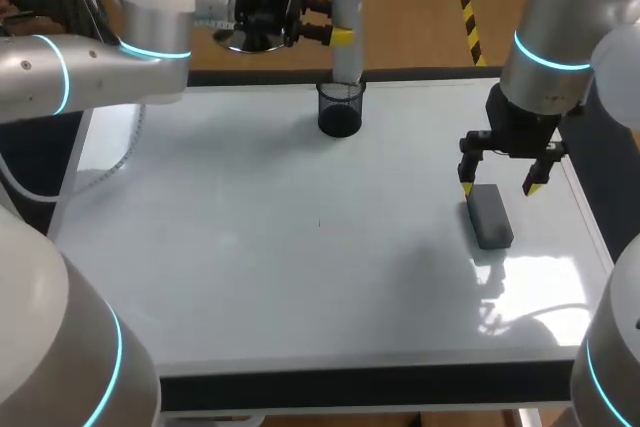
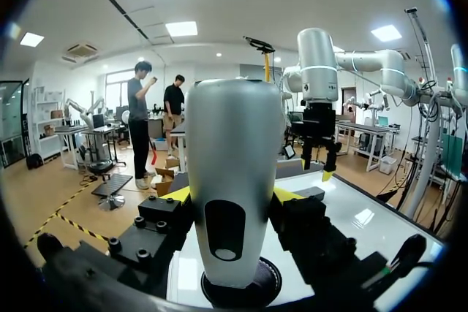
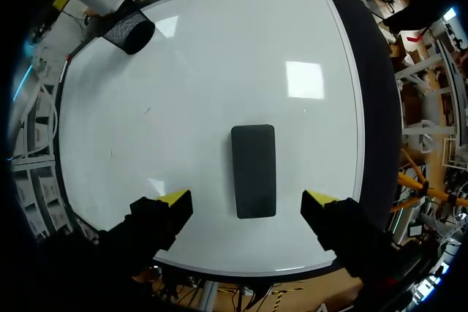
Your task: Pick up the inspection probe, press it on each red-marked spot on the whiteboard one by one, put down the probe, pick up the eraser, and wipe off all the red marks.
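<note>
Whiteboard [image 1: 250, 247] bears eraser [image 1: 490, 215]; left gripper [image 2: 234, 195] clamps probe [image 2: 232, 137].

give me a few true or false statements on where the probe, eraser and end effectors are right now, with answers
1. The left end effector grips the inspection probe. True.
2. The probe lies flat on the whiteboard. False: it is held upright over the mesh cup.
3. The right end effector is shut on the eraser. False: it is open above the eraser, with its fingers clear of it.
4. The eraser lies flat on the whiteboard. True.
5. Red marks cover the whiteboard. False: only a few tiny ones show.
</note>
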Controlling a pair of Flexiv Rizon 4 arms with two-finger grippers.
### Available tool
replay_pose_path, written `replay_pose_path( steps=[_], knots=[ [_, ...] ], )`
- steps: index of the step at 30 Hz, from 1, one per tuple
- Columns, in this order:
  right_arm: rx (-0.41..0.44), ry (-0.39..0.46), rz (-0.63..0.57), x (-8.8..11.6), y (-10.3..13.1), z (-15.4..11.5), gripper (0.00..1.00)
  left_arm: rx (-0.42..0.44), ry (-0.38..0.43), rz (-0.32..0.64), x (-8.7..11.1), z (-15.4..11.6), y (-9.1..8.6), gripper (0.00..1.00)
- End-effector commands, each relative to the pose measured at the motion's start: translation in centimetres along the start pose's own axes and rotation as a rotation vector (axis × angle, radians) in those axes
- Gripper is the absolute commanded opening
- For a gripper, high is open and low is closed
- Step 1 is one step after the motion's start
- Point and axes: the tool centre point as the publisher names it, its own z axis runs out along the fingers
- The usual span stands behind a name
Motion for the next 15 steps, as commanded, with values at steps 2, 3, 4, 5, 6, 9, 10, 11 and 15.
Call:
replay_pose_path(
  steps=[2, 3, 4, 5, 6, 9, 10, 11, 15],
  knots=[
    [-0.001, 0.001, -0.001, -0.1, -0.1, -0.1, 1.00, -0.003, 0.000, -0.003, 0.2, -0.3, 0.1, 0.00],
    [-0.001, 0.001, -0.001, -0.1, -0.1, -0.1, 1.00, -0.005, -0.001, -0.004, 0.3, -0.4, 0.1, 0.00],
    [-0.001, 0.001, -0.001, -0.1, -0.1, -0.1, 1.00, -0.006, -0.003, -0.005, 0.4, -0.5, 0.1, 0.00],
    [-0.001, 0.001, -0.001, -0.1, -0.1, -0.1, 1.00, -0.008, -0.004, -0.006, 0.5, -0.6, 0.2, 0.00],
    [-0.001, 0.001, -0.001, -0.1, -0.1, -0.1, 1.00, -0.010, -0.007, -0.008, 0.5, -0.7, 0.2, 0.00],
    [-0.001, 0.001, -0.001, -0.1, -0.1, -0.1, 1.00, -0.022, -0.013, -0.009, 0.7, -1.1, 0.3, 0.00],
    [-0.001, 0.001, -0.001, -0.1, -0.1, -0.1, 1.00, -0.023, -0.015, -0.010, 0.8, -1.2, 0.3, 0.00],
    [-0.001, 0.001, -0.001, -0.1, -0.1, -0.1, 1.00, -0.024, -0.016, -0.010, 0.9, -1.3, 0.3, 0.00],
    [-0.001, 0.001, -0.001, -0.1, -0.1, -0.1, 1.00, -0.030, -0.023, -0.013, 1.0, -1.6, 0.5, 0.00]
  ],
)
